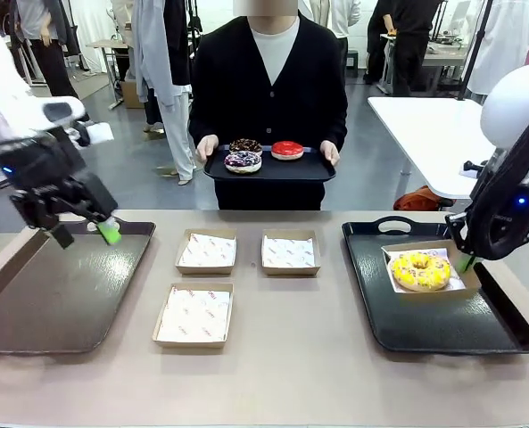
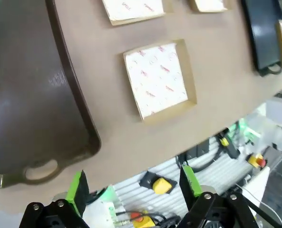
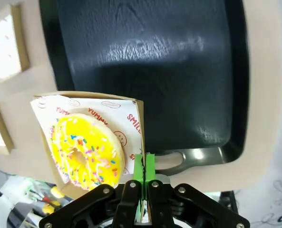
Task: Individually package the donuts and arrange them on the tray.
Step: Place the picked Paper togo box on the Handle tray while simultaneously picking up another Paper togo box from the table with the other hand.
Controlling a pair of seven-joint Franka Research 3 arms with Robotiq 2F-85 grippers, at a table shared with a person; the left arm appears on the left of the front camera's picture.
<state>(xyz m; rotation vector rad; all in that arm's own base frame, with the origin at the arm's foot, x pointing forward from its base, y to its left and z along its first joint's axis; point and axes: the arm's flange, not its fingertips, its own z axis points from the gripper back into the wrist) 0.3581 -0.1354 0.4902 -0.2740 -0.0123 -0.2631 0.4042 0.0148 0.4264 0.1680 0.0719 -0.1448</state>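
A yellow-glazed sprinkled donut lies in a paper-lined cardboard box held in the air above the black right tray. My right gripper is shut, pinching that box's wall at its right edge. Across the table a person holds a small black tray with a red donut and two dark sprinkled donuts. My left gripper hangs open and holds nothing, above the far edge of the dark left tray.
Three empty paper-lined boxes lie mid-table: two in the far row and one nearer. A white table stands behind on the right. Bare tabletop runs along the near edge.
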